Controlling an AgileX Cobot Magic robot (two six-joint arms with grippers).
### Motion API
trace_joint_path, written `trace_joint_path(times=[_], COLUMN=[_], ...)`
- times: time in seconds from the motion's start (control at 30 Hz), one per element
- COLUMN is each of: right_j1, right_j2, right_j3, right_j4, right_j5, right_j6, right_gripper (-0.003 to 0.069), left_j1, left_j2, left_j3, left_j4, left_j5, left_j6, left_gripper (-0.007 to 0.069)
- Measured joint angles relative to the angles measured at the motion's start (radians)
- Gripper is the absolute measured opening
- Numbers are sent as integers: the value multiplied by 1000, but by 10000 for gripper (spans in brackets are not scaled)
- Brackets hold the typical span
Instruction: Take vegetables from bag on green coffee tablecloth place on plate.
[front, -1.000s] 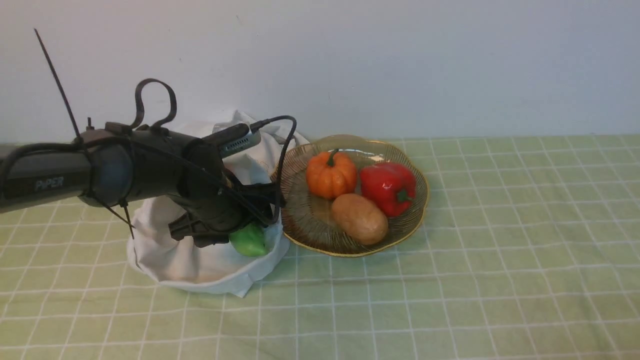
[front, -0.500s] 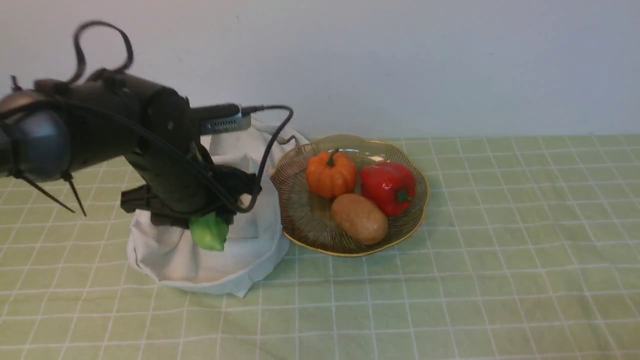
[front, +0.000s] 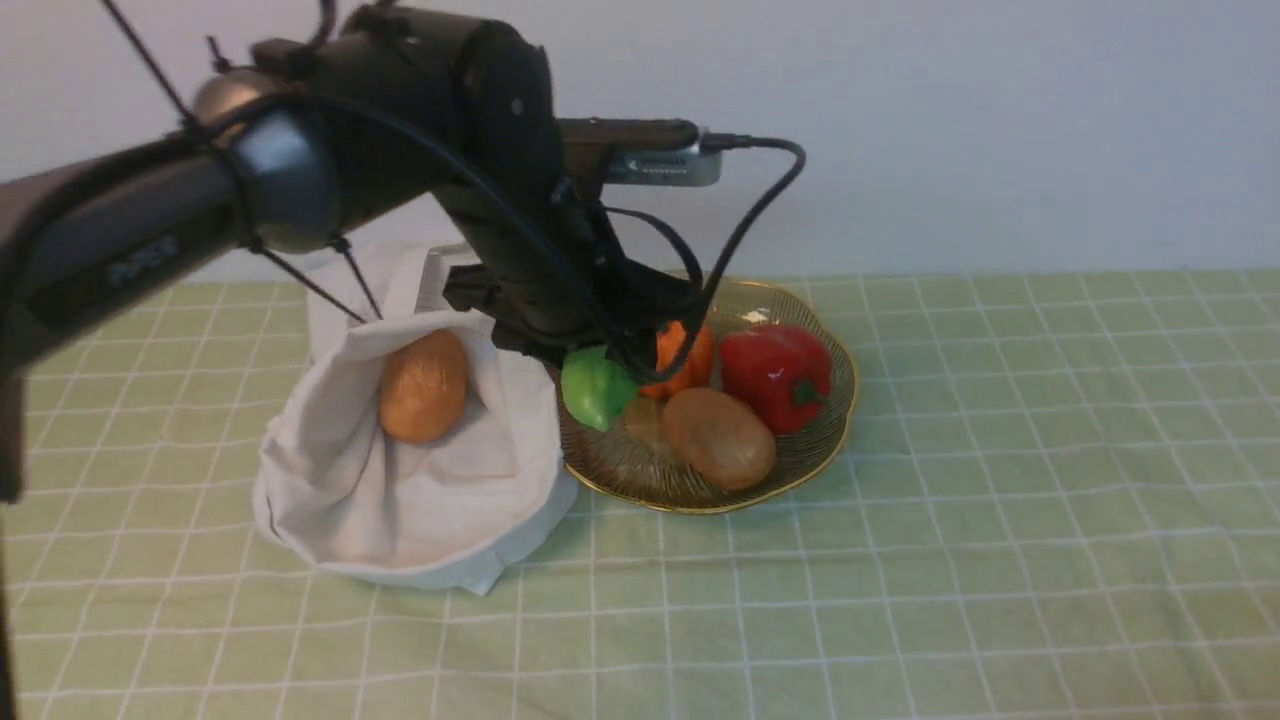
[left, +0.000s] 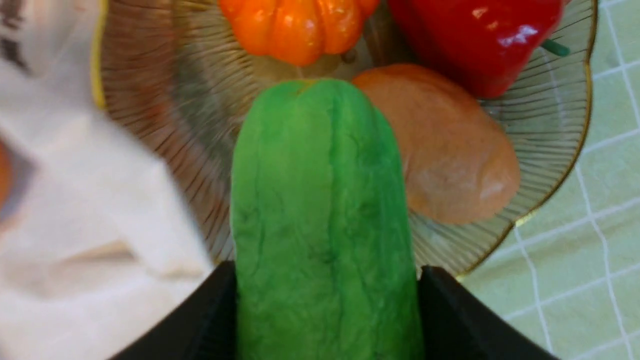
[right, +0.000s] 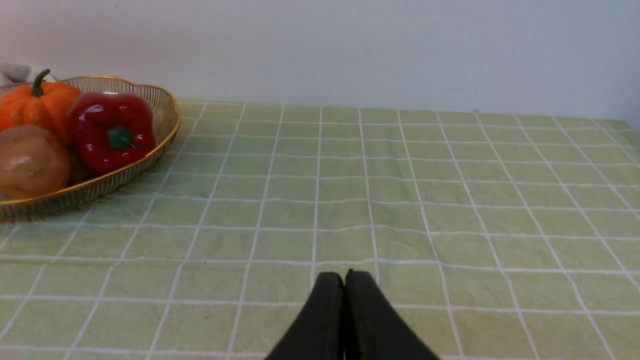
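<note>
Left claw (left: 327, 300) clamped on ridged green vegetable (front: 597, 388), hanging tip-down over bag-side edge of plate (front: 622, 462), likely aiming for bare glass beside potato (front: 718, 437) | white bag (front: 400, 520) holds another potato (front: 423, 385) | right claw (right: 345, 282) pinched together, empty, parked low over desk (right: 450, 200)

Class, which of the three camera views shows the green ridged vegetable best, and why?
The left wrist view: the green vegetable fills the middle, ridges sharp, held by the left gripper over the plate. The front view shows only its lower end under the arm. The right wrist view misses it entirely.
</note>
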Motion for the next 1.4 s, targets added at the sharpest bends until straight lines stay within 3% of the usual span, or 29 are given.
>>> trace_joint_path(times=[0.2, 0.4, 0.57, 0.67, 0.87, 0.93, 1.2, 1.4], right_j1=[0, 0, 0, 0, 0, 0, 0, 0], right_j2=[0, 0, 0, 0, 0, 0, 0, 0], right_j3=[0, 0, 0, 0, 0, 0, 0, 0], right_j4=[0, 0, 0, 0, 0, 0, 0, 0], right_j5=[0, 0, 0, 0, 0, 0, 0, 0], right_j6=[0, 0, 0, 0, 0, 0, 0, 0], right_gripper=[-15, -15, -15, -15, -15, -15, -15, -15], left_j1=[-9, -9, -9, -10, -10, -10, -15, -52], left_j2=[156, 188, 187, 180, 105, 55, -204, -482], left_j3=[-110, -140, -187, -272, -450, -443, -167, 235], left_j4=[2, -1, -2, -1, -12, -23, -27, -12], left_j5=[1, 0, 57, 173, 260, 262, 268, 266], left_j6=[-33, -37, -28, 1, 108, 136, 159, 228], left_gripper=[422, 587, 610, 516, 118, 35, -5, -5])
